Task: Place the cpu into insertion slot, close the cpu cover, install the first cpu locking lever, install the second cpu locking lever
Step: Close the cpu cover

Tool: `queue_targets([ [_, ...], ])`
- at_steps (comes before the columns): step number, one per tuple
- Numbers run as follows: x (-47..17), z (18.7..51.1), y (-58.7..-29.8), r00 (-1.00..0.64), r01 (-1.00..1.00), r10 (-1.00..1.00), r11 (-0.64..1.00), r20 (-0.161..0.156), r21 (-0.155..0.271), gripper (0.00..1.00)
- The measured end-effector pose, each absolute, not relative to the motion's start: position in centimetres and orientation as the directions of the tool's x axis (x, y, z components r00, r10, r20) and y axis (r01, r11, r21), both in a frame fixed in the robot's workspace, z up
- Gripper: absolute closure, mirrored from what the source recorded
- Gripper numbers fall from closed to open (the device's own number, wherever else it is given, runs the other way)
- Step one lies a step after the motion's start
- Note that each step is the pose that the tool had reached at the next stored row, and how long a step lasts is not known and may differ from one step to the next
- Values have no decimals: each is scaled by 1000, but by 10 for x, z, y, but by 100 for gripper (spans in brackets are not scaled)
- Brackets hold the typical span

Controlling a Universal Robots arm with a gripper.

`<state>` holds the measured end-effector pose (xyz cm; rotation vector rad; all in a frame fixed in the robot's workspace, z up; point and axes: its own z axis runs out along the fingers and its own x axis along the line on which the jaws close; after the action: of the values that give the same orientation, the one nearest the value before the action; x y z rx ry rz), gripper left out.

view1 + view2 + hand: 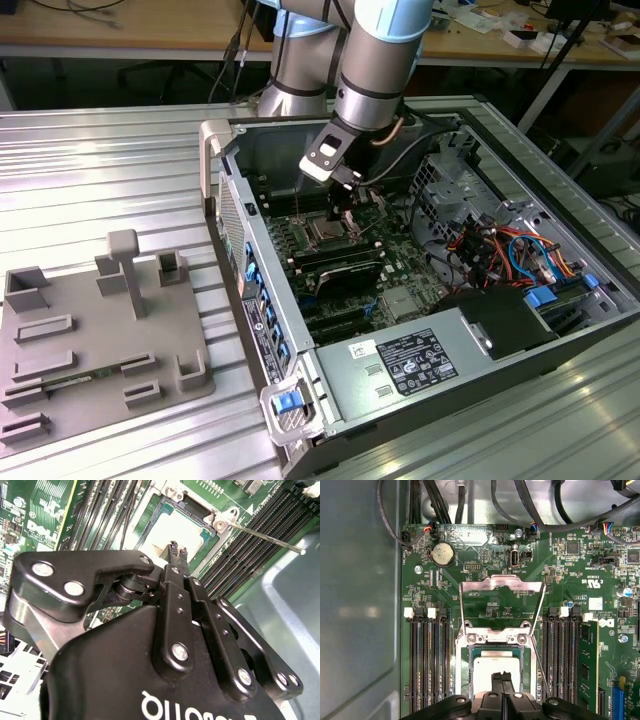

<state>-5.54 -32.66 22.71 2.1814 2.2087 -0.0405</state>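
Empty hand [502,676] with fingers closed narrow, tips over the cpu [482,667] lying in its socket [495,638], contact unclear, cpu's near edge hidden behind hand, cpu cover [502,583] standing open.

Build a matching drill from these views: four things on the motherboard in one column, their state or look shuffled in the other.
Things:
1. cpu
2. cpu cover
3. coin battery
4. memory slots

States:
a. black, flanking the socket on both sides
b. swung open, off the socket
c. round and silvery
d. lying in the socket, under the gripper

Pairs: 1-d, 2-b, 3-c, 4-a
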Motion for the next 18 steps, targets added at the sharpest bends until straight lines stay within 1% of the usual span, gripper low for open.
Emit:
queue_targets([
  [5, -53, 228, -326, -12, 1000, 999, 12, -45, 7, 89],
  [14, -53, 247, -325, -13, 1000, 999, 13, -45, 7, 89],
  [18, -53, 249, -325, -13, 1000, 999, 14, -44, 7, 89],
])
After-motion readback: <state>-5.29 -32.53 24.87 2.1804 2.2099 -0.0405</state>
